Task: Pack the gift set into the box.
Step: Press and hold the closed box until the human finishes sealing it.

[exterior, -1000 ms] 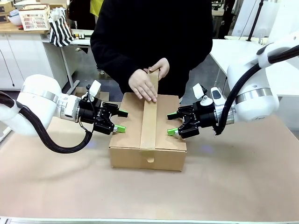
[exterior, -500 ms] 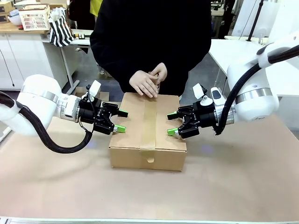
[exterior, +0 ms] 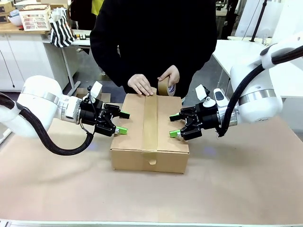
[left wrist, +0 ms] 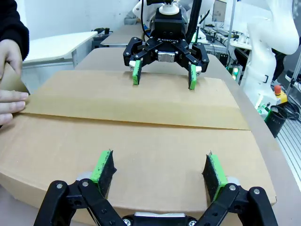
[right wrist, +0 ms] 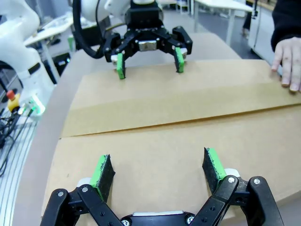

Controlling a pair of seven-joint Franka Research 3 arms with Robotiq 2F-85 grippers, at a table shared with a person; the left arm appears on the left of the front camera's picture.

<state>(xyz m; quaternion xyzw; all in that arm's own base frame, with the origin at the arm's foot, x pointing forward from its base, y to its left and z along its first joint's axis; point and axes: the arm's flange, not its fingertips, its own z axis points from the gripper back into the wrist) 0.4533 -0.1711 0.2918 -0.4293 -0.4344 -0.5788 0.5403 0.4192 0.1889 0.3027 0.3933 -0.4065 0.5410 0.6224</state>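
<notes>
Brown box (exterior: 150,130) sits closed on the surface (exterior: 236,189), its seam taped; a person's hand (exterior: 169,78) holds the tape roll (exterior: 164,87); both grippers, left (exterior: 121,122) and right (exterior: 174,125), spread wide beside it, holding nothing

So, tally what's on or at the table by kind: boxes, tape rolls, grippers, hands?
Boxes: 1, the box
Tape rolls: 1, the tape roll
Grippers: 2, the left gripper, the right gripper
Person's hands: 2, one hand, other hand
Total: 6

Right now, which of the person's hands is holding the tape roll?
The hand on picture right grips the tape roll at the box's far edge; the other hand lies flat on the tape strip.
</notes>
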